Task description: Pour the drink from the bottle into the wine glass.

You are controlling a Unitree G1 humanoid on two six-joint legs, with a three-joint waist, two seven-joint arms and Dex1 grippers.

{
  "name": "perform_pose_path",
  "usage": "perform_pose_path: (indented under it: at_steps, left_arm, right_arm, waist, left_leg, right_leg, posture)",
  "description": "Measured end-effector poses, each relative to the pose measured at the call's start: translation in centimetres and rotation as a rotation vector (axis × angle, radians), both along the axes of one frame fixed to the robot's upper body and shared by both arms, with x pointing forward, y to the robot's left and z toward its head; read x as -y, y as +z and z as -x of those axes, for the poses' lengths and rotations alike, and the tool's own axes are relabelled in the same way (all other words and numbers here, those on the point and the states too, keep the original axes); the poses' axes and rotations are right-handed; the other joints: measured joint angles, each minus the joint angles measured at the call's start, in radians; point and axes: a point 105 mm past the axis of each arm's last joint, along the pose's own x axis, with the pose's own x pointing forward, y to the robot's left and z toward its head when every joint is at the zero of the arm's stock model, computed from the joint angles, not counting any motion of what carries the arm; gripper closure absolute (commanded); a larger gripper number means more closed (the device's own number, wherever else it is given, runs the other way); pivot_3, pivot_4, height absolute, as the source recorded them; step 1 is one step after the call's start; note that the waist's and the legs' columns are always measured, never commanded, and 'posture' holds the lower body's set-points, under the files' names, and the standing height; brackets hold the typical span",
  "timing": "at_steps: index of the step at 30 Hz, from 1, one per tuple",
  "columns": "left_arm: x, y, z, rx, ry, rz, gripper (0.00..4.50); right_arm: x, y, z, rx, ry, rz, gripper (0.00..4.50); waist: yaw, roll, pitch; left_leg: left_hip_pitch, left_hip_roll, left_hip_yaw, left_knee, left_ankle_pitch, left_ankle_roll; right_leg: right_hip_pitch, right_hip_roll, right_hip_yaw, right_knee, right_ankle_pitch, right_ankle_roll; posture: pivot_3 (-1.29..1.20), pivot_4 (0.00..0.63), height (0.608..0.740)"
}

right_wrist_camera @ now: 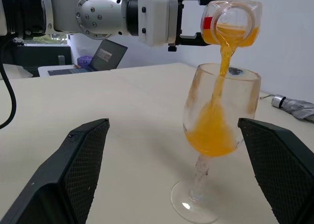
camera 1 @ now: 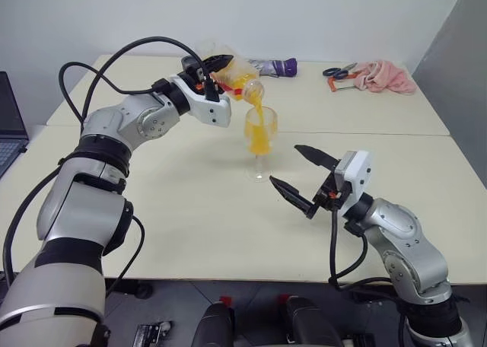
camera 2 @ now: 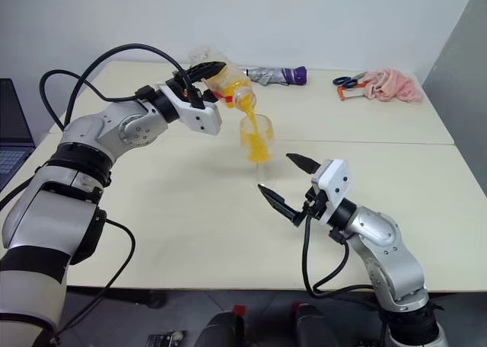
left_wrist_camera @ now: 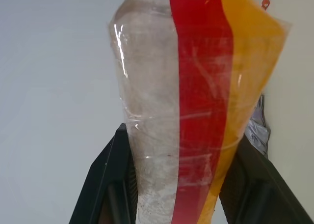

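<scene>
Above the frame centre, left gripper (camera 1: 217, 77) clenched on tilted bottle (camera 1: 232, 77), drink (right_wrist_camera: 213, 130) streaming into wine glass (camera 1: 260, 130) | lower right, right gripper (camera 1: 304, 181) released, just beside glass bowl | risk: overfilling, or stream missing the rim if tilt grows

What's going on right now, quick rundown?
Left claw shut on tipped bottle. Juice streaming into glass. Right claw open beside glass, not touching. Nothing blocking.
</scene>
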Motion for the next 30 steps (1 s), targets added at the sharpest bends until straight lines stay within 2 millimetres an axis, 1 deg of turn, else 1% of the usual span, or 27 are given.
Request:
perform_pose_path:
  at_steps: [13, 30]
  left_arm:
    - [-0.08, -0.48, -0.20, -0.015, 0.011, -0.010, 2.79]
    - [-0.15, -0.51, -0.29, -0.016, 0.019, -0.009, 2.79]
  right_arm:
    - [-0.15, -0.14, 0.05, -0.003, 0.003, 0.004, 0.00]
    - [-0.12, -0.17, 0.01, -0.002, -0.002, 0.008, 0.00]
  waist:
    - [0.000, 0.000, 0.000]
    - [0.000, 0.000, 0.000]
  left_leg:
    - [0.000, 0.000, 0.000, 0.000, 0.000, 0.000]
    - [0.000, 0.000, 0.000, 0.000, 0.000, 0.000]
  right_leg:
    - [0.000, 0.000, 0.000, 0.000, 0.000, 0.000]
    - [0.000, 0.000, 0.000, 0.000, 0.000, 0.000]
  posture:
    - [0.00, 0.150, 0.740]
    - [0.00, 0.150, 0.740]
